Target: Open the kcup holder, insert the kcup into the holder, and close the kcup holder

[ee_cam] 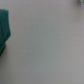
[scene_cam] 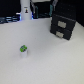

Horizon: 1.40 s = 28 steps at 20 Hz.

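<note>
Kcup holder [scene_cam: 63, 24] stands in the exterior view's upper right on the pale desk [scene_cam: 50, 60], both drawer fronts looking shut, while the kcup [scene_cam: 23, 49] sits alone at left of centre, well apart from it; the gripper [scene_cam: 25, 10] hangs at the top centre, close to the holder, its jaws too blurred to tell spread from pressed together. Opening the holder seems not yet begun, so the next move calls for reaching a drawer handle. In the wrist view, only bare desk and a blurred teal jaw [ee_cam: 5, 30] at the frame's left edge show, with no kcup visible.
</note>
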Motion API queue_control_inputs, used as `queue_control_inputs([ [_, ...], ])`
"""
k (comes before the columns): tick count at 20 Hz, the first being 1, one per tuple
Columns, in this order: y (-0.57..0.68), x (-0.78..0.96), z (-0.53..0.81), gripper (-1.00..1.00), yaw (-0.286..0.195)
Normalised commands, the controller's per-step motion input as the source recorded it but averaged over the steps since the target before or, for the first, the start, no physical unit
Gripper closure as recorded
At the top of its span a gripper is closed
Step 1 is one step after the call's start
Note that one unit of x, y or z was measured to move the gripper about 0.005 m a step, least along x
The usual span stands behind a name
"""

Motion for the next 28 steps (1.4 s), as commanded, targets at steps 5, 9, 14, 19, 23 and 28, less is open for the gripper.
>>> queue_control_inputs([
  [5,0.58,-0.22,0.12,-1.00,-0.129],
  [9,0.62,-0.29,0.06,-1.00,-0.156],
  [14,0.65,-0.34,-0.02,-1.00,-0.195],
  [19,0.69,-0.37,-0.08,-1.00,-0.180],
  [23,0.69,-0.34,-0.15,-1.00,-0.172],
  [28,0.64,-0.29,-0.26,-1.00,-0.166],
])
